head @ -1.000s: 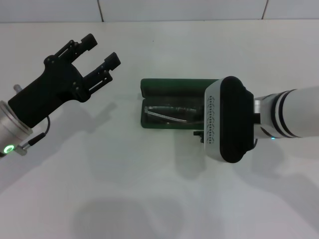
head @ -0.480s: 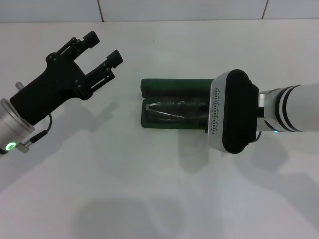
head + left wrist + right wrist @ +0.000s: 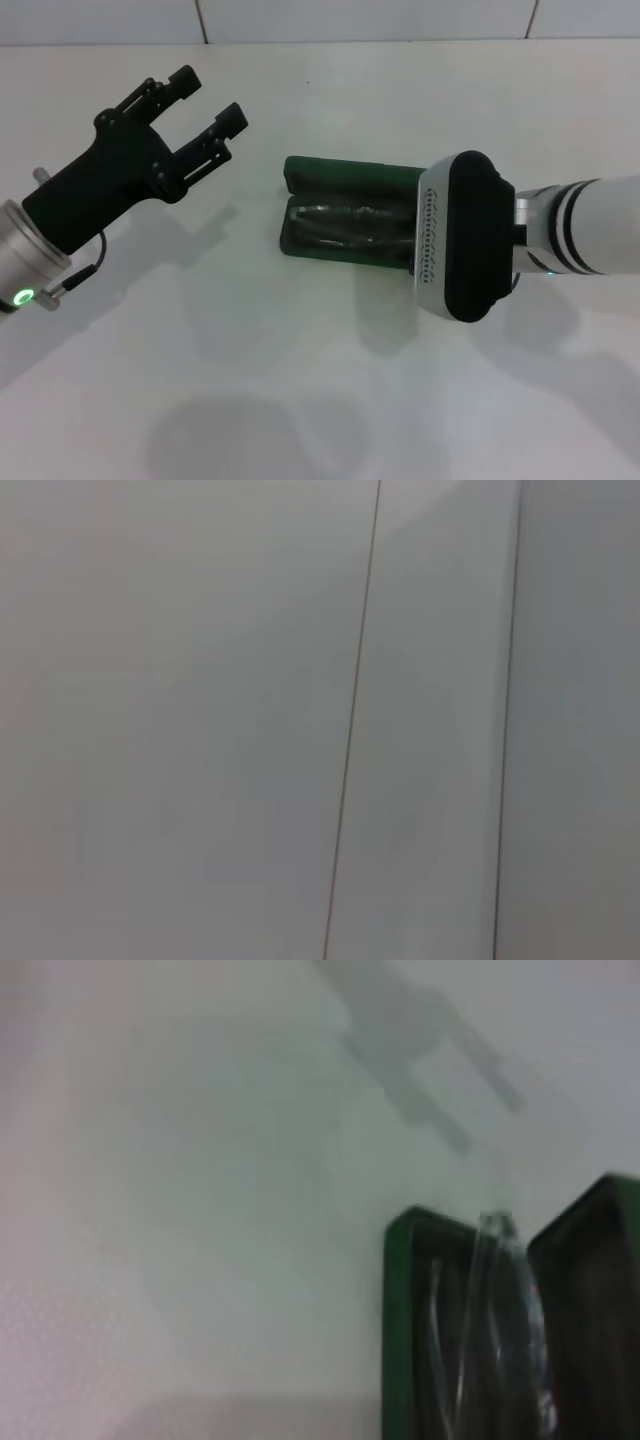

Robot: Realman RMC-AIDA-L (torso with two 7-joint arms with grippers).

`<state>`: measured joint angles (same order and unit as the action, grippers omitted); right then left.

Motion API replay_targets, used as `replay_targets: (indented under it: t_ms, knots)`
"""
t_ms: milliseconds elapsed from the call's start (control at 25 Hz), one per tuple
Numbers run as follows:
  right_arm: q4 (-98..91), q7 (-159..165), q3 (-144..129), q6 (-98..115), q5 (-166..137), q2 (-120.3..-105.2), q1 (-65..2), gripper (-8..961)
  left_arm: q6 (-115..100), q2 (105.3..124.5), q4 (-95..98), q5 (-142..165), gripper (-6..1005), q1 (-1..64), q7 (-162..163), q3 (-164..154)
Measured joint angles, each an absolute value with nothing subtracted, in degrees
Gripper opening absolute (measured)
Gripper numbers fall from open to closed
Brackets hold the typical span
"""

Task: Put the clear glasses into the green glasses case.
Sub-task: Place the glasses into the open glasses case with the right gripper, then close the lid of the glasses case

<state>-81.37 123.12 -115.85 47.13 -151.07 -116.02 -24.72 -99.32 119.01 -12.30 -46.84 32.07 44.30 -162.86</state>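
Observation:
The green glasses case (image 3: 340,180) lies open in the middle of the white table, its lid folded back on the far side. The clear glasses (image 3: 345,222) lie inside its tray, lengthwise. My right arm reaches in from the right, and its grey and black wrist housing (image 3: 462,236) covers the case's right end and hides that gripper's fingers. The right wrist view looks closely at the case (image 3: 402,1340), with the clear glasses (image 3: 500,1290) inside it. My left gripper (image 3: 208,97) hangs open and empty above the table, left of the case and apart from it.
The white table (image 3: 300,380) runs all round the case, with a tiled wall along its far edge. Shadows of both arms fall on the near part. The left wrist view shows only plain grey surface with thin seams.
My right wrist has shifted a little to the right over the case's end. The case has turned slightly, its right end now nearer me. The left arm has barely moved.

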Motion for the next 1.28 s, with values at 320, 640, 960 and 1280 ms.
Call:
replay_targets:
  t_ms: [320,640,960,1280]
  knots:
    - [-85.82,119.12,-115.89,48.30,-147.59,-115.81,-22.47,311,-99.33,118.92,-12.31,-46.74,773,32.12,44.30,-162.86]
    - [-81.17,118.77,-119.52,42.04,-146.46,-116.12,-25.26,312,-99.31,118.91,-12.31,-46.74,772,32.48,44.30,-162.86]
    - [-74.05,119.76,-121.00,40.08,-144.56,-116.19,-30.89,313,-99.30,118.92,-12.30,-46.73,772,32.98,44.22,-162.86]
    - [-74.43,119.81,-119.08,40.29,-144.28,-116.03,-30.30,314,-99.23,118.78,-12.31,-46.99,772,32.86,44.18,-162.86]
